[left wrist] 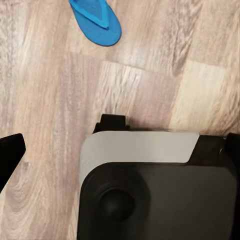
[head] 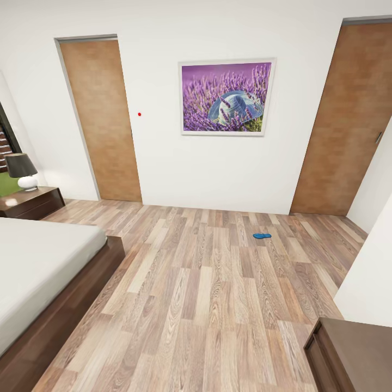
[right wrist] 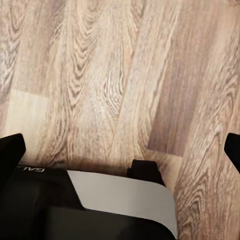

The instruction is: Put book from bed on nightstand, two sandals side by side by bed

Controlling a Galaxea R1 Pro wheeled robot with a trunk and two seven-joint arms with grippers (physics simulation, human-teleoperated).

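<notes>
- Bedroom: bed [head: 38,261] at 8 o'clock, nightstand [head: 30,202] with lamp [head: 22,170] at 9.
- One blue sandal [head: 262,236] lies on the floor [head: 207,305] near 1 o'clock; another sandal [left wrist: 96,20] lies beside the base [left wrist: 155,190].
- Book unseen.
- Jaws: both spread wide apart, holding nothing.
- Step, likely: gathering sandals; next, lower an arm to one.

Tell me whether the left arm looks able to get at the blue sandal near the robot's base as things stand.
Probably yes: in the left wrist view the blue sandal lies flat on bare wood floor just beyond the robot's base, with nothing between.
</notes>
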